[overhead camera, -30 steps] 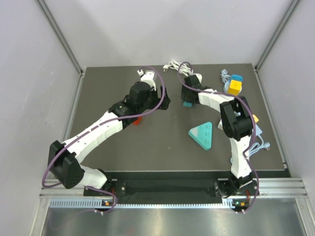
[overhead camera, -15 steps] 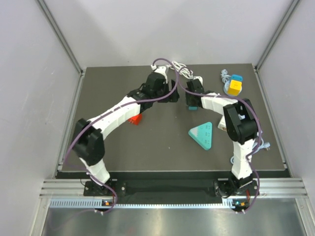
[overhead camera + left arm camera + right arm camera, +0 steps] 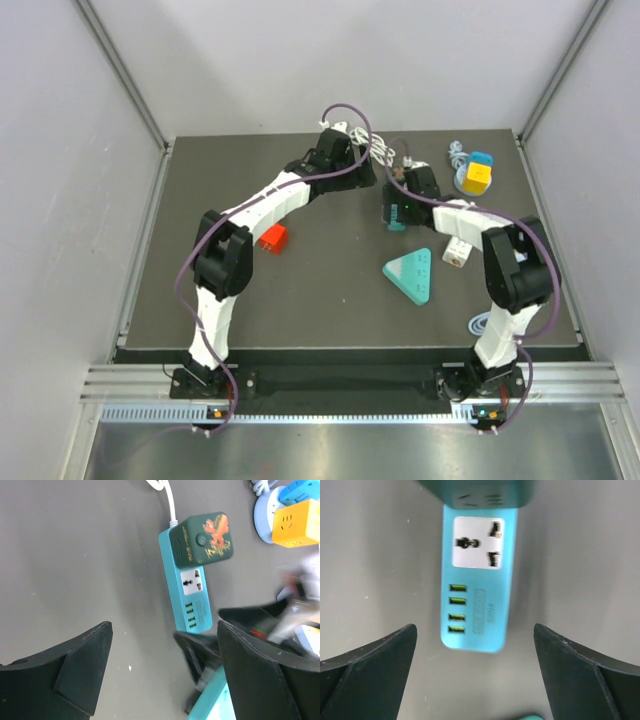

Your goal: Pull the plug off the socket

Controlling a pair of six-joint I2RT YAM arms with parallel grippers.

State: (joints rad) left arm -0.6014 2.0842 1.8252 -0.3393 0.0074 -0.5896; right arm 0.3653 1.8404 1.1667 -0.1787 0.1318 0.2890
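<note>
The left gripper point(image 3: 164, 630) hangs released and empty near the far edge of the desk point(image 3: 75, 555). Right of it lies the teal socket point(image 3: 192, 600), with the green plug point(image 3: 201, 538) seated in its far end. The right gripper point(image 3: 474, 627) hovers over the socket's near end, jaws wide, holding nothing. I judge this is the approach step. Next, one gripper must pin the socket and the other must clamp the plug.

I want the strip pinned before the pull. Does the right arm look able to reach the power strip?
Probably yes: the right gripper hangs open directly over the power strip, with nothing in between.
</note>
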